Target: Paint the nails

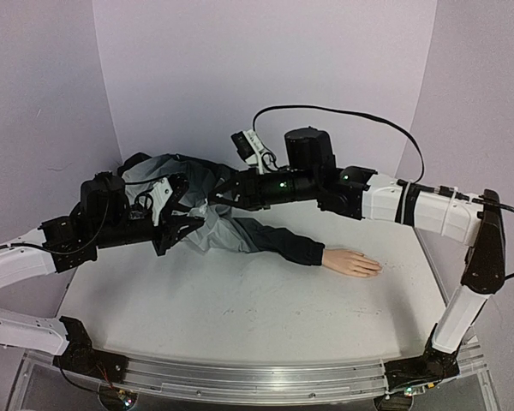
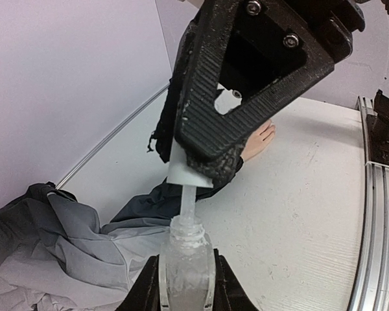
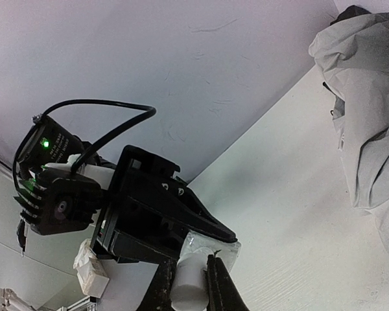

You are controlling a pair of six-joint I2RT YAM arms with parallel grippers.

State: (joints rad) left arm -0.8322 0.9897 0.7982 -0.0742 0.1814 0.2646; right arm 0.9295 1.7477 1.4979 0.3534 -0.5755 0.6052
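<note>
Far left, over the left part of the table (image 1: 240,330): left gripper (image 1: 182,224) clamped on a small clear bottle (image 2: 185,259), held upright between its fingers, neck up; the left wrist view shows the grip plainly.

Directly above it: right gripper (image 2: 194,162), arm reaching across from the right side, jaws closed on the bottle's white cap (image 3: 187,285); a pale brush stem (image 2: 187,201) runs from cap down into the bottle neck; cap sits clear of the neck, so it looks unscrewed and partly lifted; the brush tip is hidden inside the bottle.

Beneath and behind both grippers: crumpled grey jacket (image 1: 188,184) heaped at the back left; its dark sleeve (image 1: 283,241) stretches rightward along the table.

Right of centre: pale mannequin hand (image 1: 353,262) sticks out of the sleeve cuff, lying flat, fingers pointing right; well apart from both grippers; nails (image 1: 373,267) too small to make out, no colour visible on them.

Progress, as judged: early; bottle secured and opened, brush about to come free; no painting evident. Left to do: draw the brush out, carry it right to the fingertips, coat each nail, return the cap.
</note>
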